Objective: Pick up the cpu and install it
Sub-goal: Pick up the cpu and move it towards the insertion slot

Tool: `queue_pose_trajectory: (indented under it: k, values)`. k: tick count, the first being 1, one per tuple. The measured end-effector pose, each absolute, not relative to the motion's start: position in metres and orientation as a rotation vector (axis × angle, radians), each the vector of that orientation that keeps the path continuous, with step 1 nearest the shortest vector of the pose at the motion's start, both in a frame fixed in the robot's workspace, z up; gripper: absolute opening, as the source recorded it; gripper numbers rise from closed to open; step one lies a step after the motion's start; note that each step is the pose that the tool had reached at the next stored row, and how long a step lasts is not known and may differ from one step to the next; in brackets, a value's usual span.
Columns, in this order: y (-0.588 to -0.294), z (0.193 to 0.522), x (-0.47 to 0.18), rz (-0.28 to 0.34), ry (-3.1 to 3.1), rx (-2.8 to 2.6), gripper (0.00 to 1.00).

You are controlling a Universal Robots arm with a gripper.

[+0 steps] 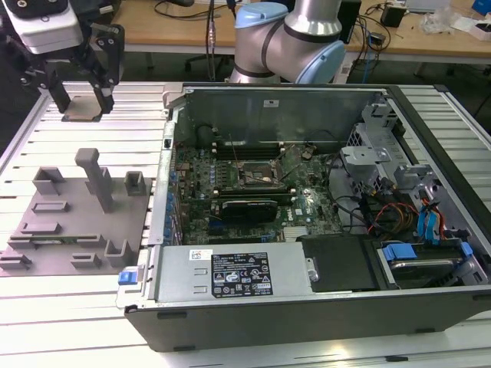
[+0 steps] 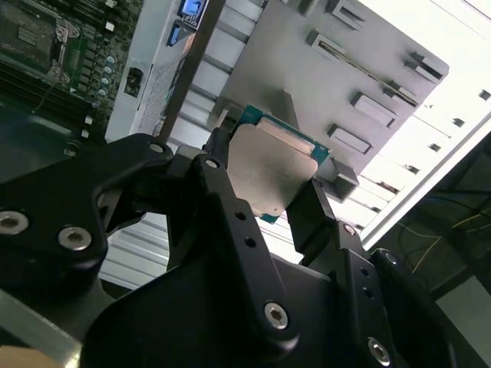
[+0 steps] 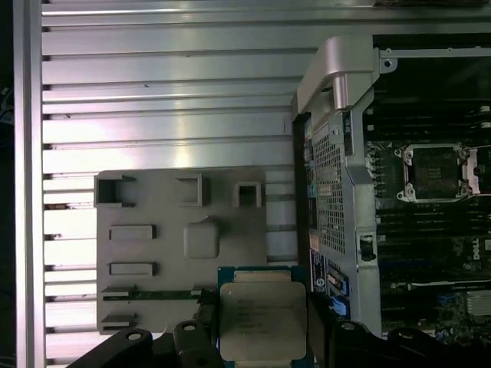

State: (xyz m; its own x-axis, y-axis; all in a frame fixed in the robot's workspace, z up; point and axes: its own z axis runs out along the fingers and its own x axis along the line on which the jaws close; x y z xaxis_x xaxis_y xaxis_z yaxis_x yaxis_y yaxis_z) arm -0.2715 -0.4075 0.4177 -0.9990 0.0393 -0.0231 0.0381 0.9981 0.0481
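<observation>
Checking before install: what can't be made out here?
cpu underside: faces away in both wrist views.
One cpu edge: cut off by the first wrist view's border.
cpu sides: covered by the hand in the second wrist view.
socket contacts: too small in the exterior view.

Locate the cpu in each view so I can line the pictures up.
Exterior view: cpu gripped in the hand, far toward the exterior view's left, beyond the grey fixture plate.
First wrist view: cpu in the hand, metal top facing the camera, over the plate's edge.
Second wrist view: cpu clamped, seen at an angle.
Shared landmark: the grey fixture plate.
</observation>
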Motion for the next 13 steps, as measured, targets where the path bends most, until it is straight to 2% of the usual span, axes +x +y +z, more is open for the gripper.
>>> queue_pose_trajectory:
  k: [13]
  values:
    - [-0.408,0.418,-0.228,0.074,3.116,0.06,0.55]
